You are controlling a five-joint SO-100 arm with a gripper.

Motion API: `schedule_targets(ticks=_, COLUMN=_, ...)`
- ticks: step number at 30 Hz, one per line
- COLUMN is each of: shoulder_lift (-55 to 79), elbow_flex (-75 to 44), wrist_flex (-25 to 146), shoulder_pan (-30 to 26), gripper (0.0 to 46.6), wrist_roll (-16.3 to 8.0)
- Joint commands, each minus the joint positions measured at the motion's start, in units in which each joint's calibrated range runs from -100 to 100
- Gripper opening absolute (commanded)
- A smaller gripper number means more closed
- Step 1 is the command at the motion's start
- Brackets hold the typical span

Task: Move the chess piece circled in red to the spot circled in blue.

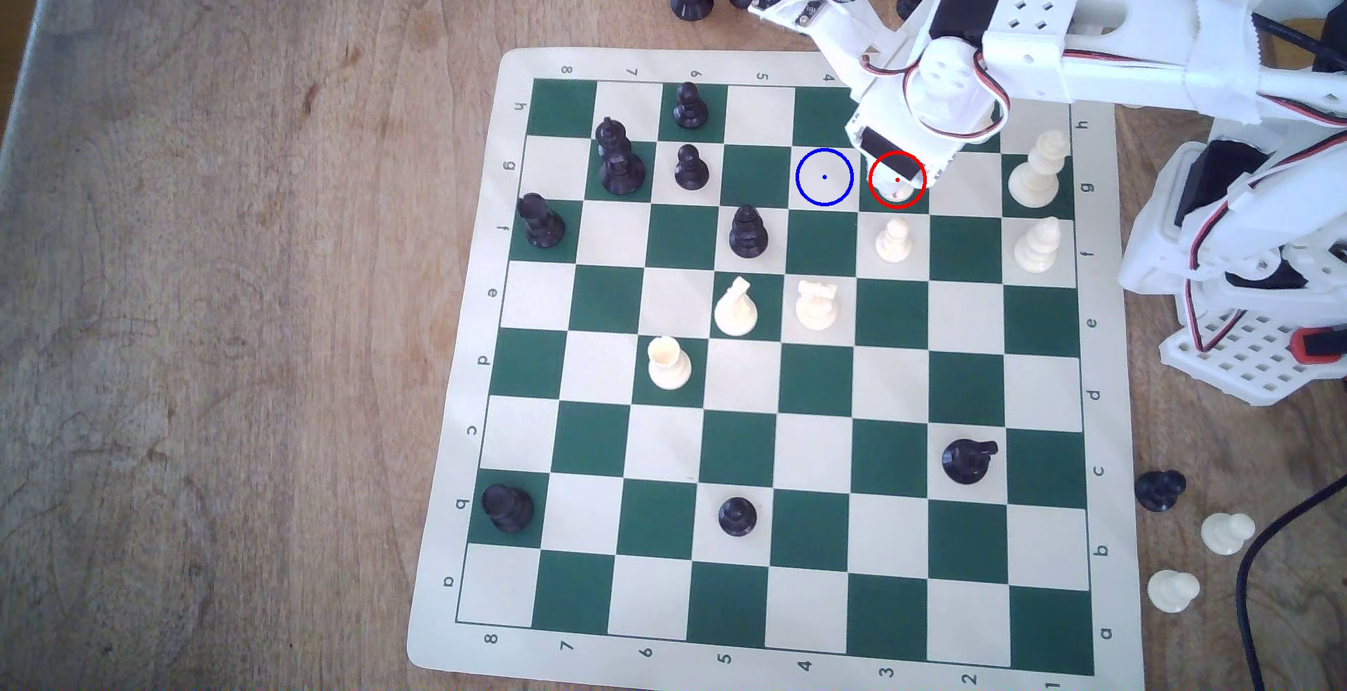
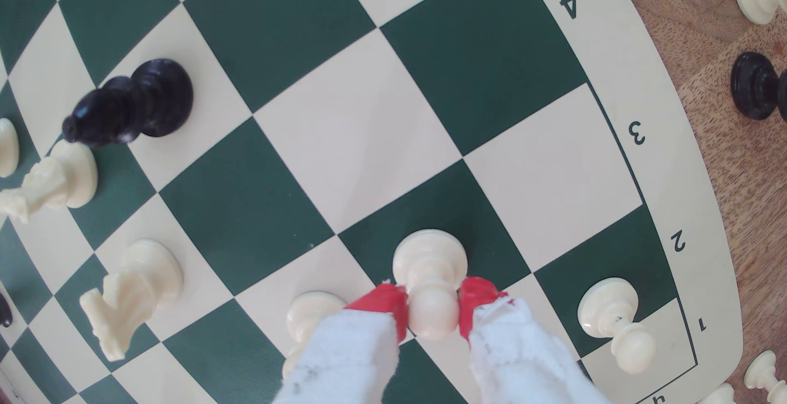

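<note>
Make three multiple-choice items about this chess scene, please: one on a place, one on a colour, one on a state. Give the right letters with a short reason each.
1. In the exterior view, where is the blue-ringed square relative to the red-ringed pawn?
A. directly to its left
B. directly to its right
C. two squares below it

2. What colour is the square the pawn stands on?
A. cream
B. dark green
C. brown

3. How does the gripper stand to the pawn?
A. open, far away
B. red fingertips against both sides of its head
C. shut on a black pawn

Answers:
1 A: the blue ring sits on the next square toward the exterior view's left.
2 B: the wrist view shows its base on green.
3 B: in the wrist view the red tips touch the ball head on either side.
</note>
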Motion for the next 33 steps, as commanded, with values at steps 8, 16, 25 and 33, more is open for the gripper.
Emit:
schedule_targets(ticks=8, shoulder_lift=-6.2, elbow_flex=-10.9, wrist_flex=9.6, shoulder_pan=0.3, gripper=0.4, wrist_roll=3.1)
schedule_targets(ticks=16, shoulder_lift=-2.0, elbow_flex=-15.8, wrist_flex=7.8, shoulder_pan=-2.0, gripper=0.4, wrist_roll=4.9)
schedule_targets(ticks=25, shoulder_lift=4.7, elbow_flex=-15.9, wrist_flex=1.6, shoulder_pan=-2.8, gripper=0.4, wrist_roll=5.3)
schedule_targets(ticks=33, shoulder_lift=9.1, elbow_flex=-18.3, wrist_flex=-0.3, shoulder_pan=-3.0, gripper=0.4, wrist_roll=5.4)
